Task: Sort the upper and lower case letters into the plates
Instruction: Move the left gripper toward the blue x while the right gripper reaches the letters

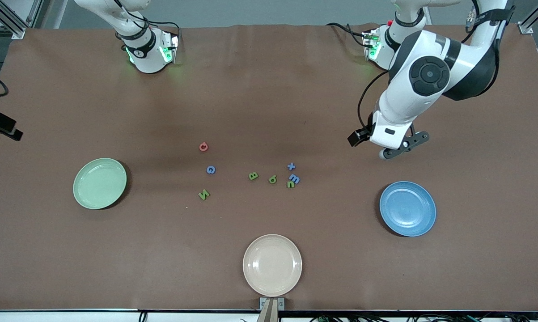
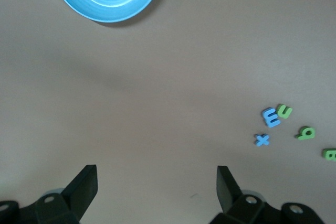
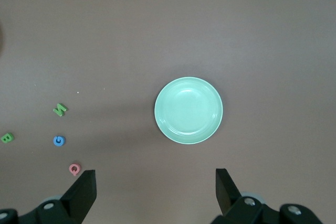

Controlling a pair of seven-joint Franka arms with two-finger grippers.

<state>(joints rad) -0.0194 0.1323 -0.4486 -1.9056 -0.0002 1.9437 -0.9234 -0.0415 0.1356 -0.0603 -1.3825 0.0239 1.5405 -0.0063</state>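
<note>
All eight letters lie loose on the table between the green plate (image 1: pixel 99 183) and the blue plate (image 1: pixel 407 208), none in a plate yet, so the first pick is what matters. The left gripper (image 1: pixel 396 150) hangs over bare table just up from the blue plate, jaws spread wide and empty. In the front view the closest letters sit at about its nine o'clock: the blue x (image 1: pixel 291 166), with the blue E (image 1: pixel 294 178) and a green u (image 1: pixel 290 184) touching each other just nearer the camera, then the green q (image 1: pixel 272 180) and green B (image 1: pixel 253 176). The right gripper (image 3: pixel 155 192) just pokes into the front view at the far left edge, jaws also spread and empty, high over the green plate's end of the table. The red Q (image 1: pixel 203 146), blue G (image 1: pixel 210 169) and green N (image 1: pixel 204 194) lie toward that end. The left arm looks better placed for the x cluster.
</note>
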